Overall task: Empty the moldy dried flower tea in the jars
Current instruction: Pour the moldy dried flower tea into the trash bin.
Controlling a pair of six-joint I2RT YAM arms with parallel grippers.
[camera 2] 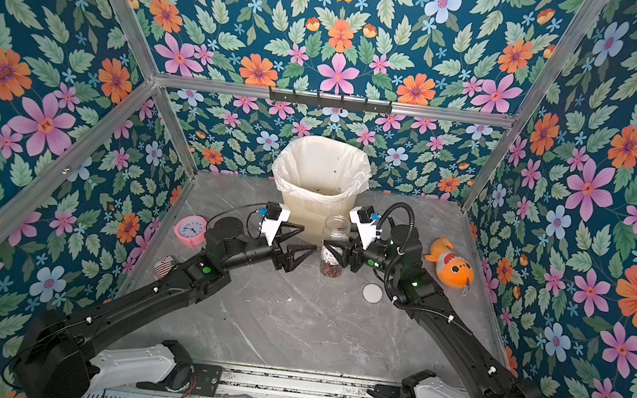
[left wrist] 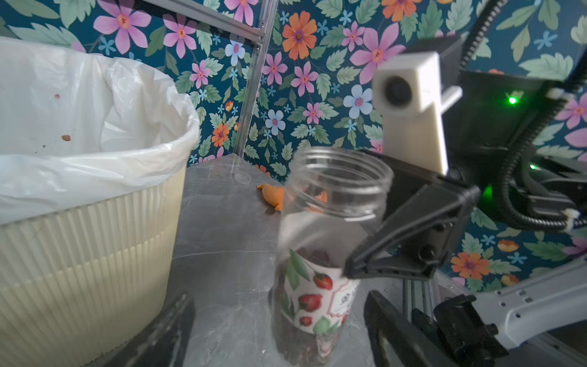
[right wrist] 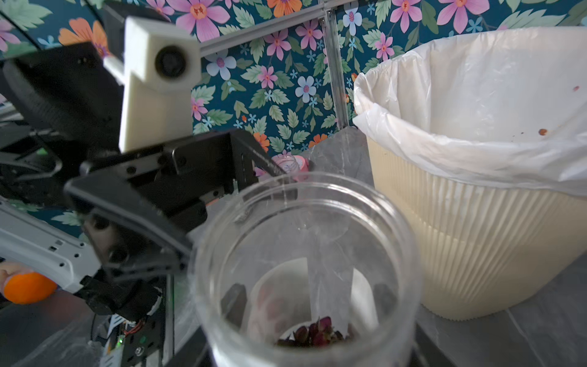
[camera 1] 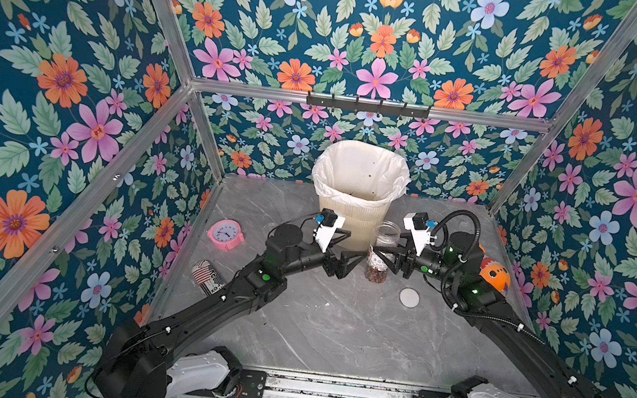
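One jar [camera 1: 386, 235], one lid [camera 1: 409, 297], one bin [camera 1: 363, 226], one clock [camera 1: 225, 235], one striped can [camera 1: 208, 277], one toy fish [camera 2: 451, 268].

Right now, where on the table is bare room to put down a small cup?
The widest bare patch is the front middle of the table, nearer the robot than the white lid. A smaller one lies between the pink clock and the bin. It is crowded around the jar, where the right tool grips it and the open left tool stands close.
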